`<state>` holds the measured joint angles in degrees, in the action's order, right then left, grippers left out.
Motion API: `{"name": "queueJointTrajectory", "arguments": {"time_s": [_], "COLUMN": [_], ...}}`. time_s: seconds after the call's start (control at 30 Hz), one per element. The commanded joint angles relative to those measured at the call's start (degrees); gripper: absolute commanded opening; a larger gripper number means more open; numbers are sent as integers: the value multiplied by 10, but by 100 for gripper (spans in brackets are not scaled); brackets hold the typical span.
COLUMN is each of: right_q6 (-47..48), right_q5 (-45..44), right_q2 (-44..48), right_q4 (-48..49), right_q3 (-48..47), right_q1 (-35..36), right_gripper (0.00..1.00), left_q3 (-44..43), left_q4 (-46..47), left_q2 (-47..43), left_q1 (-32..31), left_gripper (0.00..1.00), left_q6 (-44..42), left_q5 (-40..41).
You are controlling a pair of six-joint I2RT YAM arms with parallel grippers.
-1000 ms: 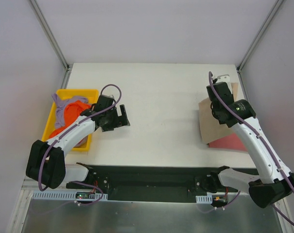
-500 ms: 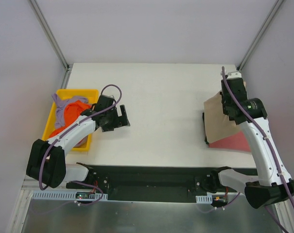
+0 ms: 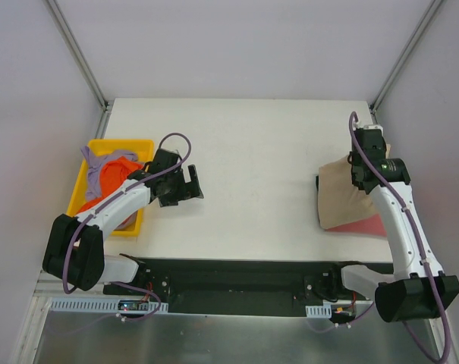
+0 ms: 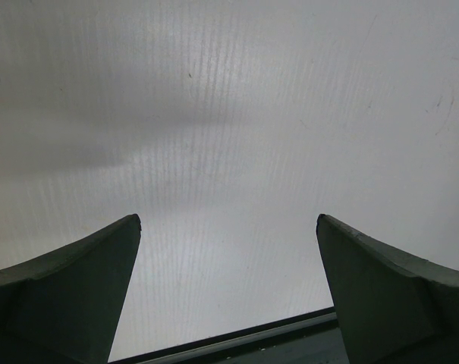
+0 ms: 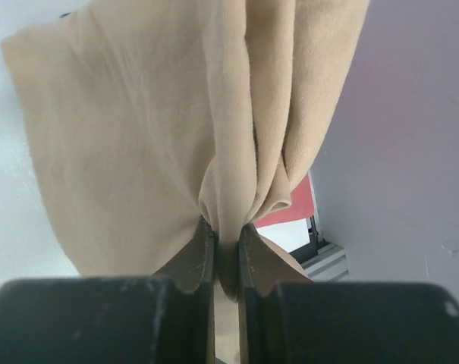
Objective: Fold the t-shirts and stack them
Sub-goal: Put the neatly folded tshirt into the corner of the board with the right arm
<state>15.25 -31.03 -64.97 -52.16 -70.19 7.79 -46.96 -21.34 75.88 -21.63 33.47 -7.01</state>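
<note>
Pulled rightward, the tan t-shirt hangs bunched, pinched in the right gripper, covering more of the red t-shirt; left gripper hovers spread.

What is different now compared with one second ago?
The right gripper, shut on the tan shirt, moved to the right, dragging the cloth so it covers more of the red shirt. The left gripper stayed open beside the yellow bin.
</note>
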Motion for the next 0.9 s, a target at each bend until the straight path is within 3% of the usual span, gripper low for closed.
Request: {"name": "queueJointTrajectory", "arguments": {"time_s": [0.0, 0.13, 0.4, 0.53, 0.57, 0.6, 0.77, 0.87], "right_q6": [7, 16, -14, -23, -24, -27, -60, -72], "right_q5": [2, 46, 31, 26, 22, 18, -11, -4], "right_q2": [2, -8, -49, -67, -72, -77, -96, -95], "right_q4": [68, 103, 141, 157, 157, 158, 145, 138], "right_q3": [17, 36, 71, 83, 83, 83, 72, 56], "right_q1": [-44, -94, -160, -182, -186, -190, -203, -203], "right_gripper": [0, 0, 1, 9, 13, 24, 94, 96], "left_q3": [-3, -3, -1, 0, -1, 0, -1, 0], "left_q4": [-2, -3, -4, -4, -4, -5, -5, -6], "left_q2": [-2, 1, -6, -10, -10, -9, -10, -13], "left_q1": [8, 9, 11, 12, 12, 12, 14, 14], "left_gripper": [99, 99, 99, 99, 99, 99, 99, 99], "left_q6": [-11, -11, -11, -12, -12, -13, -13, -14], "left_q5": [-3, -6, -5, -2, -3, -4, -5, -6]}}
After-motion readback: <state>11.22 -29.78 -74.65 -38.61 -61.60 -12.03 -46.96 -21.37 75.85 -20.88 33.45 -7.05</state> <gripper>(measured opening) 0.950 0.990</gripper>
